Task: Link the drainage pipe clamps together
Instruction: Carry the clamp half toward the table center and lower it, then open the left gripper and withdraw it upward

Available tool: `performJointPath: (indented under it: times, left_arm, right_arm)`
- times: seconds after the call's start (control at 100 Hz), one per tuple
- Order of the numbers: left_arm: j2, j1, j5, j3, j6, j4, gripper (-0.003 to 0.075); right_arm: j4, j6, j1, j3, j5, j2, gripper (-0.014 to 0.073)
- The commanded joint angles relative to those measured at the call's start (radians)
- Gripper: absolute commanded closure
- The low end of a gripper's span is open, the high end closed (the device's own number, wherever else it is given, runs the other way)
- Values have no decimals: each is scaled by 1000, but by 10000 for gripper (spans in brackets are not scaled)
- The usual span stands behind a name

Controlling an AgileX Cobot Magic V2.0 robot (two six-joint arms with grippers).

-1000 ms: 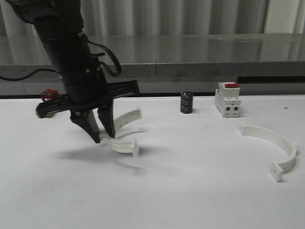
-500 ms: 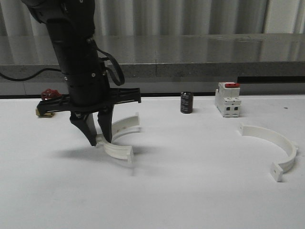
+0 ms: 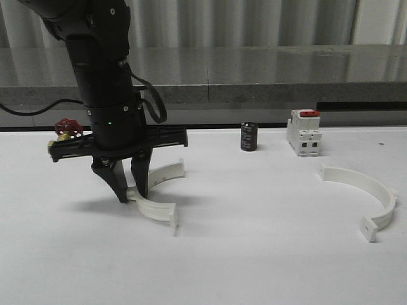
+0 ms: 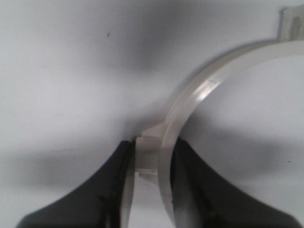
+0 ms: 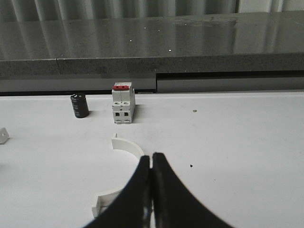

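Letting go of one white clamp half (image 3: 154, 194) at lower left-centre of the front view, the left gripper (image 3: 129, 190) has its two black fingers (image 4: 107, 190) opening around the curved band near an end tab (left wrist view shows the band between them, its lower part cut off by the frame edge). The arm's bulk hides part of that half's arc from the front, but it's resting on the white table (image 3: 254, 267). Clamp halves: 2. The other one (image 3: 365, 197) lies flat at mid-right, well apart from the first; in the right wrist view its middle is hidden behind the right gripper (image 5: 151, 164), whose fingers sit pressed together w/ nothing between them. Also 1 black cylinder (image 3: 248, 136), 1 red-topped switch block (image 3: 303, 132) near the table's back edge, and a small red-and-brass object (image 3: 63, 129) at mid-left, half hidden by the arm.
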Motion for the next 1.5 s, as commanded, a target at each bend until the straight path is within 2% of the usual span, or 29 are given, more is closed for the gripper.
performJointPath:
  times: [0.0, 0.14, 0.24, 0.5, 0.73, 0.88, 1.02, 1.2, 1.32, 1.49]
  left_arm:
    - [-48, -7, 1, -24, -11, 0, 459]
    - [-48, -7, 1, -24, -11, 0, 223]
    - [-48, -7, 10, -28, 9, 3, 133]
    - [-96, -7, 26, -53, 84, 81, 134]
    - [-234, -2, -15, -53, 218, 88, 134]
    - [-339, 40, -23, -53, 296, 88, 134]
    - [-420, 136, -32, -43, 360, 87, 134]
    - [-514, 328, -65, 26, 442, 11, 134]
    - [-590, 451, -130, 116, 530, -97, 134]
    - [-722, 594, -205, 291, 618, -177, 134]
  right_arm:
    - [-3, -11, -7, -17, -84, -18, 662]
    - [-3, -11, -7, -17, -84, -18, 662]
    - [-3, -11, -7, -17, -84, -18, 662]
    - [-3, -11, -7, -17, -84, -18, 662]
    - [-3, -11, -7, -17, -84, -18, 662]
    - [-3, -11, -7, -17, -84, -18, 662]
    - [-3, -11, -7, -17, -84, -18, 662]
    - [-3, -11, -7, -17, -84, -18, 662]
    - [-3, -11, -7, -17, -84, -18, 662]
    - [-3, -11, -7, -17, -84, -18, 662]
